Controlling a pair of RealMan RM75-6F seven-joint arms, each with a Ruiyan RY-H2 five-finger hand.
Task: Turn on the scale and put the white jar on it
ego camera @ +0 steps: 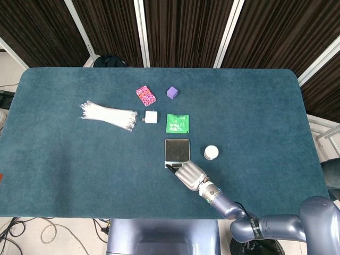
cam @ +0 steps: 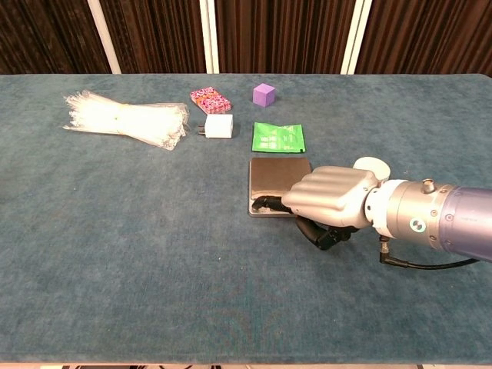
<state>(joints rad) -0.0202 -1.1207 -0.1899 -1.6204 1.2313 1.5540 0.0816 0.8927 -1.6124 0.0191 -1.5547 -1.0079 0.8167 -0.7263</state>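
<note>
A small dark scale (ego camera: 177, 150) (cam: 277, 178) lies flat near the table's middle. My right hand (ego camera: 189, 175) (cam: 329, 198) rests at its near edge, fingers curled, with one dark fingertip (cam: 264, 204) touching the scale's front strip. It holds nothing. The white jar (ego camera: 211, 152) stands upright just right of the scale; in the chest view only the top of the white jar (cam: 372, 164) shows behind the hand. My left hand is in neither view.
Behind the scale lie a green packet (ego camera: 177, 123), a white adapter (ego camera: 151, 117), a pink patterned box (ego camera: 145, 95) and a purple cube (ego camera: 171, 92). A bundle of clear plastic ties (ego camera: 109, 115) sits at the left.
</note>
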